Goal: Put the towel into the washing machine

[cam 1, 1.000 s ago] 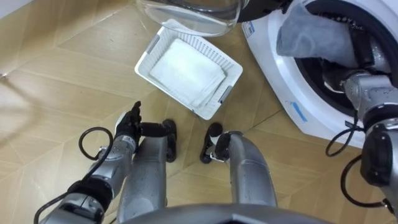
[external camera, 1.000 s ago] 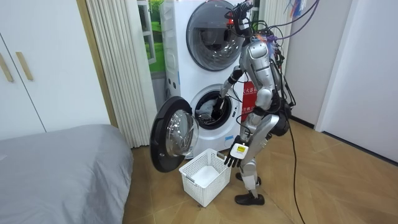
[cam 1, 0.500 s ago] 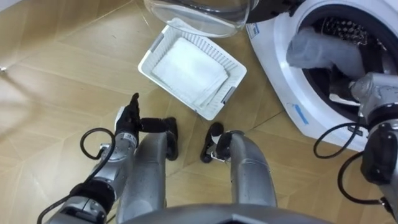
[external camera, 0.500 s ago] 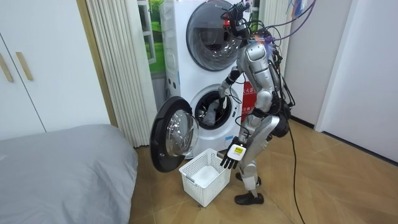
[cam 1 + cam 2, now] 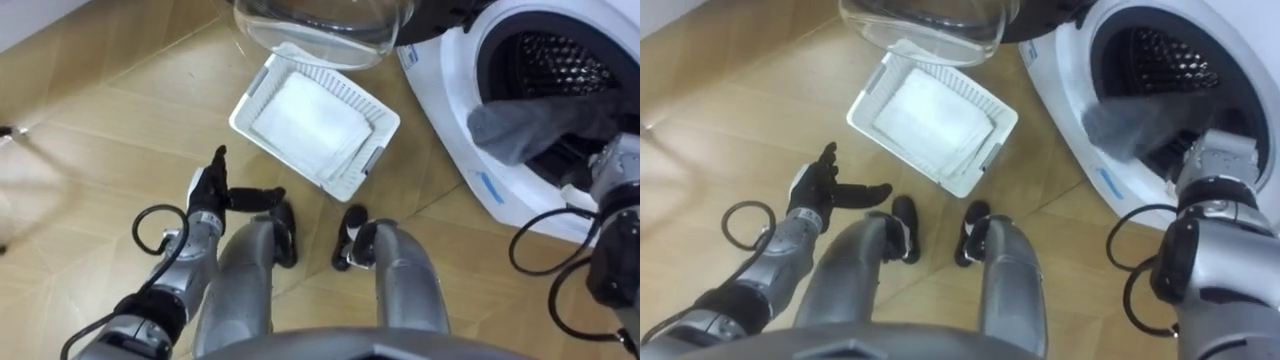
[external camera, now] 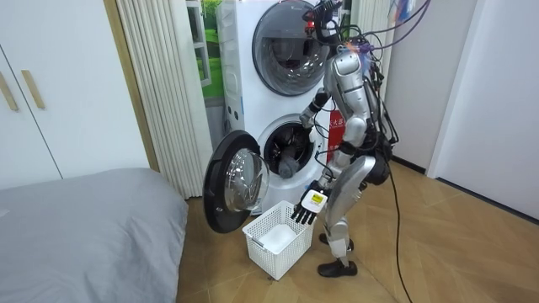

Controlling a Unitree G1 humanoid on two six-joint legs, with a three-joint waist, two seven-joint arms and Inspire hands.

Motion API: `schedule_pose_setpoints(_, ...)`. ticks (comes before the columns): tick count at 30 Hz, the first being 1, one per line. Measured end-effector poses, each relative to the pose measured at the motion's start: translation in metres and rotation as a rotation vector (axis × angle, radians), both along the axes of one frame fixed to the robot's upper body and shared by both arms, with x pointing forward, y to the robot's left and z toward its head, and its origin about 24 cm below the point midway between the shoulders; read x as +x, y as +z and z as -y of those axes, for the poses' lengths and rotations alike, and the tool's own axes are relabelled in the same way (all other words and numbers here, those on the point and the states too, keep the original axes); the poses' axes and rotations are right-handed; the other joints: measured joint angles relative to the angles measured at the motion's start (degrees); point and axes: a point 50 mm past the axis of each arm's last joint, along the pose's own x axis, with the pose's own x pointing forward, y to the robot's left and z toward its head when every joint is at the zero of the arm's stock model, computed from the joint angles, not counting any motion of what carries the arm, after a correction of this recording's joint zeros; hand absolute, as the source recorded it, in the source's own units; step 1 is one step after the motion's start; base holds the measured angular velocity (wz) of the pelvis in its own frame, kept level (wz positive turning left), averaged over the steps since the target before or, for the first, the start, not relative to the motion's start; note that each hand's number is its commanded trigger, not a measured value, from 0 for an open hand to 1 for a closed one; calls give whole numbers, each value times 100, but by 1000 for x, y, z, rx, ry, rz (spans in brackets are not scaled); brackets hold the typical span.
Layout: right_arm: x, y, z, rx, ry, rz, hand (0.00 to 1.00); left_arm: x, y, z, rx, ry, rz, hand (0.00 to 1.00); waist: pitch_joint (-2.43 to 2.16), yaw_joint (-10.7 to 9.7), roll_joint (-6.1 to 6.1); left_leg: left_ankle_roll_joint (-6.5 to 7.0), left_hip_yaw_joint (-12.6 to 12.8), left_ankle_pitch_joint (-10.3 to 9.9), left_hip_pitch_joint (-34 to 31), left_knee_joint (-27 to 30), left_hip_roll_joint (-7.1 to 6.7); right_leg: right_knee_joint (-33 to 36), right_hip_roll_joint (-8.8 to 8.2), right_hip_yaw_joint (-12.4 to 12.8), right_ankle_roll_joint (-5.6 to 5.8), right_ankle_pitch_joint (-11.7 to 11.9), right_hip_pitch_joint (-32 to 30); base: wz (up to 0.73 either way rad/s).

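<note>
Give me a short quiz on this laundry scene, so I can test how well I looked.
1. True or false: the washer has its door open.
2. What lies in the basket?
3. Where is the grey towel? A in the basket; B in the mouth of the drum; C on the door.

Key: 1 true; 2 nothing; 3 B.
</note>
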Motion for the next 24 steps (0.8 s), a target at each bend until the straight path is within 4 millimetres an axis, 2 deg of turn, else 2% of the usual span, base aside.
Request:
schedule_pose_setpoints(4,-10,-6,3,-13,-30,-26,0,3,1,-1,36,-28,12,0,0,125,47,-5,7,3,182,-135,-6,-131,16,-15,24,15,175,0)
schedule_pose_setpoints(7,-26,-23,0,-20,-43,-69,0,-2,-4,-13,53,-4,-10,0,-9,229,80,-32,-1,20,506,-337,-10,-329,60,-32,55,39,506,1)
schedule_pose_setpoints(11,-60,-53,-7,-31,-18,-135,0,-22,-16,-35,77,77,-92,0,-68,263,204,-77,-18,47,1009,-679,-6,-716,197,-72,98,103,1043,2)
schedule_pose_setpoints(13,-84,-71,-13,-32,0,-211,0,-34,-21,-42,79,115,-126,0,-111,262,271,-109,-55,69,1239,-855,1,-980,247,-87,125,164,1323,0)
schedule_pose_setpoints(14,-106,-82,-15,-47,22,-279,0,-39,-22,-45,80,135,-135,0,-132,255,297,-128,-69,81,1404,-987,-2,-1146,285,-113,137,198,1504,-4)
schedule_pose_setpoints(15,-125,-91,-18,-67,61,-340,0,-48,-25,-49,92,151,-155,0,-133,266,294,-144,-29,106,1602,-1130,-5,-1267,292,-95,148,227,1661,-10)
schedule_pose_setpoints(16,-135,-96,-19,-85,95,-381,0,-54,-27,-51,100,155,-174,0,-135,273,295,-150,-12,110,1695,-1185,-8,-1311,294,-87,149,231,1736,-17)
schedule_pose_setpoints(18,-170,-108,-23,-171,285,-526,0,-71,-33,-57,114,174,-221,0,-158,263,329,-176,5,125,2054,-1399,-14,-1541,345,-76,161,247,2092,-9)
schedule_pose_setpoints(20,-190,-113,-26,-215,421,-603,0,-80,-36,-59,116,187,-247,0,-177,246,357,-202,10,138,2286,-1576,-11,-1706,390,-62,163,278,2320,-8)
schedule_pose_setpoints(21,-199,-116,-28,-242,525,-642,0,-86,-38,-60,116,192,-261,0,-181,244,366,-231,24,156,2471,-1716,-12,-1823,426,-30,170,310,2474,-13)
schedule_pose_setpoints(22,-201,-117,-30,-254,577,-659,0,-90,-39,-61,116,194,-271,0,-186,245,372,-246,26,166,2577,-1789,-12,-1892,450,-15,169,333,2568,-17)
schedule_pose_setpoints(24,-204,-122,-38,-304,817,-704,0,-105,-44,-62,109,190,-323,0,-198,232,383,-299,28,201,2976,-2015,-16,-2106,509,3,162,357,2944,-10)
